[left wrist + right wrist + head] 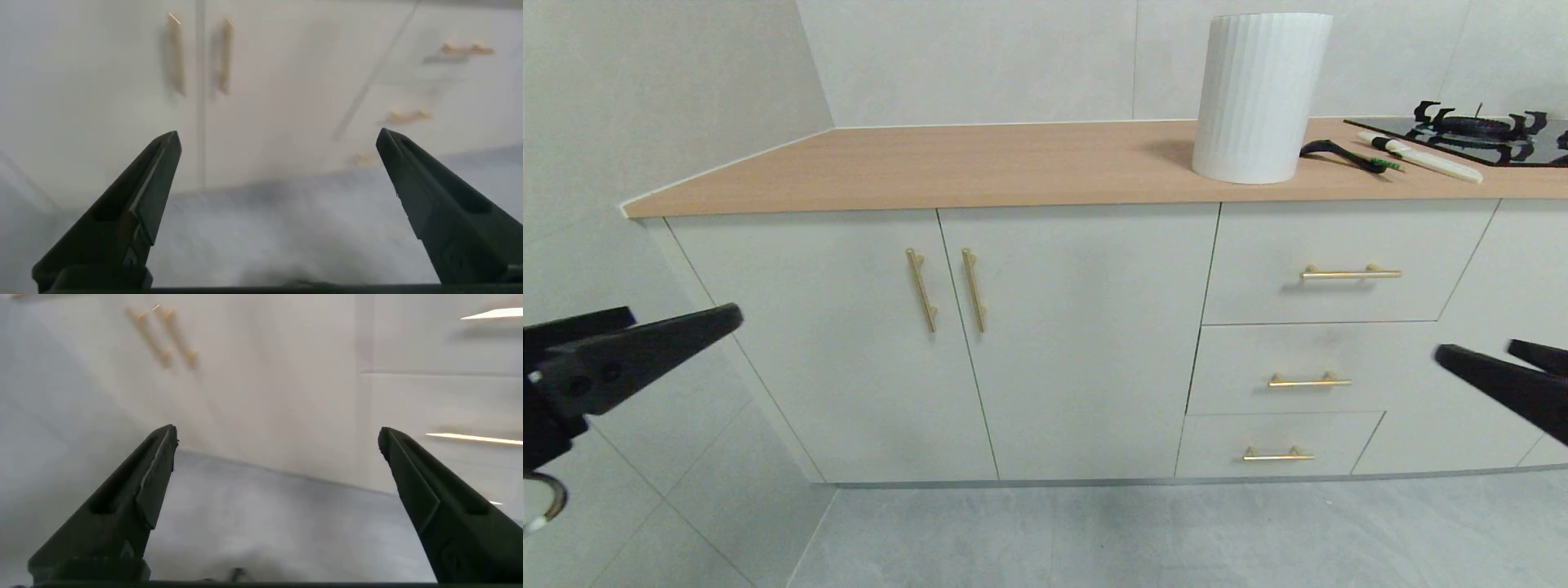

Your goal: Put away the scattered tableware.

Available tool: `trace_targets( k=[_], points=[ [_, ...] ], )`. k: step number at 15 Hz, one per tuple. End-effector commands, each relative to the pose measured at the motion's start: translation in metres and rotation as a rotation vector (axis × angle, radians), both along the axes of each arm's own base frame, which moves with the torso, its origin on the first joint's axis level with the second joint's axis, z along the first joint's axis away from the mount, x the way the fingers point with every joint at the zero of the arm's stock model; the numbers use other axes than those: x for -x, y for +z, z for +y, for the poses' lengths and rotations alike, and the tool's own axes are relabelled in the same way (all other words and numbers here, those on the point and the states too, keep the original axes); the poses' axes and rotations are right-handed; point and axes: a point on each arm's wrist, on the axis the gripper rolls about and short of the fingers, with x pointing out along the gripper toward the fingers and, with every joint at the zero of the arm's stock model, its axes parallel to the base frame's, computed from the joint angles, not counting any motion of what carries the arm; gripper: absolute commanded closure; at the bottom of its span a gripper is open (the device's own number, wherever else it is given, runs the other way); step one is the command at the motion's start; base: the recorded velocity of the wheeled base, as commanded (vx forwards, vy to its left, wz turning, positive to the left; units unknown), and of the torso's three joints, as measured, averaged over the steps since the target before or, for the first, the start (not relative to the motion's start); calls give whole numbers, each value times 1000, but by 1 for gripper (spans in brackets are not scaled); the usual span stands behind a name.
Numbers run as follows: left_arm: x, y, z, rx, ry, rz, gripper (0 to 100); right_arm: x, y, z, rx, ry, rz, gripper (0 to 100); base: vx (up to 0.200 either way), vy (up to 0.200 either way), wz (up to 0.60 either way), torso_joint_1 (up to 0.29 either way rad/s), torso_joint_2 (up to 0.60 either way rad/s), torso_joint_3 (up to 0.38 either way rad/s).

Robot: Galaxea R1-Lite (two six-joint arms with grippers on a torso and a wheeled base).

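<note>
While the left gripper (278,137) and right gripper (278,433) hang low, wide open and empty, the black curved utensil (1335,152) and slim white knife-like piece (1425,159) lie at the wooden countertop's (931,167) right end, by the tall white ribbed holder (1262,94). Probably light, stiff, slick; I'd pinch mid-handle.

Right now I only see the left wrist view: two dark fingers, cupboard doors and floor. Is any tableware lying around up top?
Observer: Yes. On the wooden countertop, a black utensil and a long white utensil lie beside a tall white ribbed container.
Operator: Anything else up there?
Observer: A black gas hob, at the far right end.
Operator: Where's the other arm?
Observer: The right gripper hangs low before the drawers, fingers open and empty.
</note>
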Motion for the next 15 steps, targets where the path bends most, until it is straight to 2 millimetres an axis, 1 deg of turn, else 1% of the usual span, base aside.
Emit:
trace_targets(
  k=[1, 3, 5, 6, 7, 9, 10, 11, 12, 13, 14, 15],
  points=[
    [36, 2, 17, 35, 15, -105, 0, 63, -7, -45, -5, -206, -141, 0, 0, 0, 0, 0, 0, 0],
    [54, -6, 27, 47, 53, -144, 0, 84, -11, -53, -10, -269, -199, 0, 0, 0, 0, 0, 0, 0],
    [76, -16, 36, 60, 83, -197, 0, 105, -15, -58, 52, -360, -269, 0, 0, 0, 0, 0, 0, 0],
    [92, -24, 41, 55, 117, -242, 0, 117, -17, -60, 70, -398, -312, 0, 0, 0, 0, 0, 0, 0],
    [102, -29, 44, 54, 137, -277, 0, 123, -18, -60, 75, -423, -333, 0, 0, 0, 0, 0, 0, 0],
    [133, -42, 51, 70, 173, -382, 0, 144, -31, -58, 82, -513, -372, 0, 0, 0, 0, 0, 0, 0],
    [137, -45, 52, 71, 176, -393, 0, 148, -33, -58, 80, -518, -379, 0, 0, 0, 0, 0, 0, 0],
    [157, -59, 55, 40, 187, -434, 0, 165, -43, -59, 85, -530, -408, 0, 0, 0, 0, 0, 0, 0],
    [165, -64, 56, 23, 192, -449, 0, 169, -46, -59, 99, -535, -415, 0, 0, 0, 0, 0, 0, 0],
    [173, -67, 55, 24, 239, -470, 0, 173, -50, -56, 113, -569, -422, 0, 0, 0, 0, 0, 0, 0],
    [173, -68, 54, 26, 276, -465, 0, 174, -54, -55, 115, -576, -423, 0, 0, 0, 0, 0, 0, 0],
    [172, -69, 54, 40, 334, -458, 0, 169, -66, -55, 131, -580, -386, 0, 0, 0, 0, 0, 0, 0]
  ],
)
